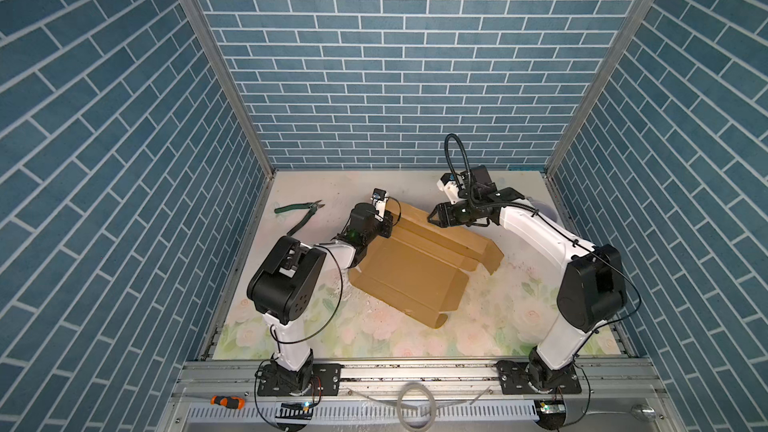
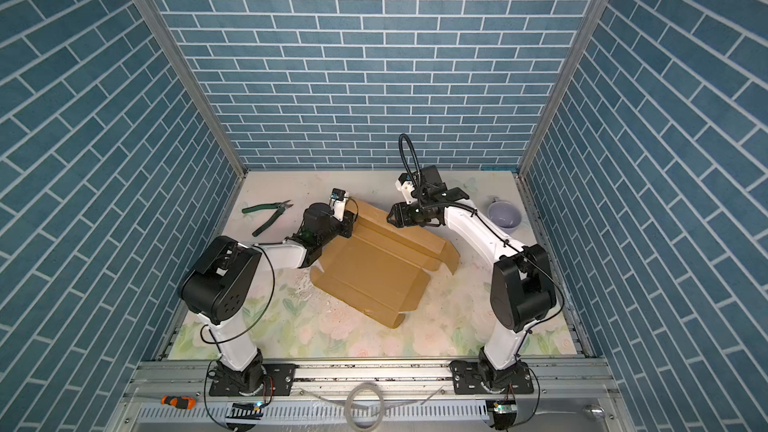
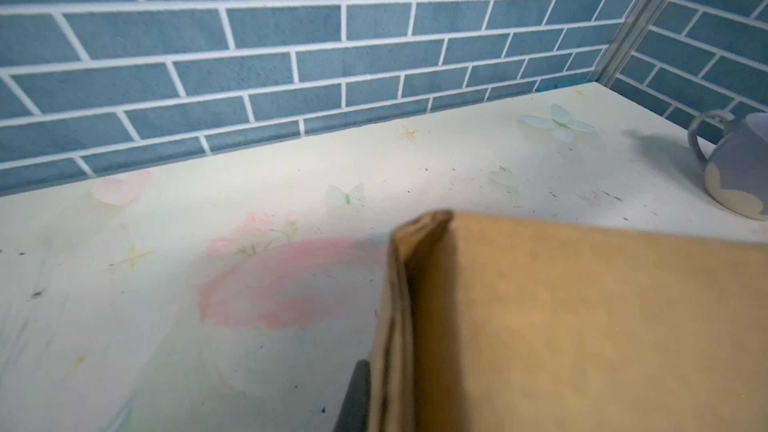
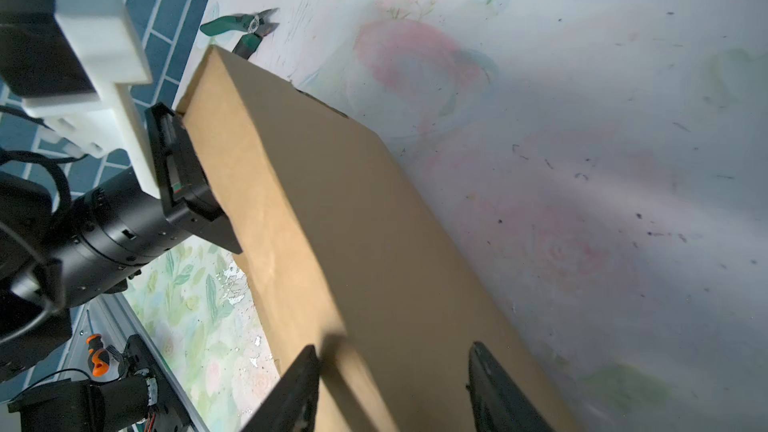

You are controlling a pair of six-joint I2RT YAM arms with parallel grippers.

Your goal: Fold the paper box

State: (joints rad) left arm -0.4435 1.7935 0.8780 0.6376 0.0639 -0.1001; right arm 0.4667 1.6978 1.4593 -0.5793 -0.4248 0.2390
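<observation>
Right wrist view: left gripper (image 4: 195,189) is clamping the paper box (image 4: 332,222) wall mid-fold; right gripper (image 4: 392,349), jaws parted, is probably needing a fresh grip.

A floral-printed table (image 1: 415,338) is shown; the paper box (image 1: 411,276) is laid mid-surface, green-handled cutters (image 1: 301,214) near the far left corner, a lavender mug (image 2: 504,216) near the far right corner.

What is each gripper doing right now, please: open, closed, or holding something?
Left gripper: shut on the paper box, pinching the end of a raised flap.
Right gripper: open, jaws apart over the box, gripping nothing.
</observation>
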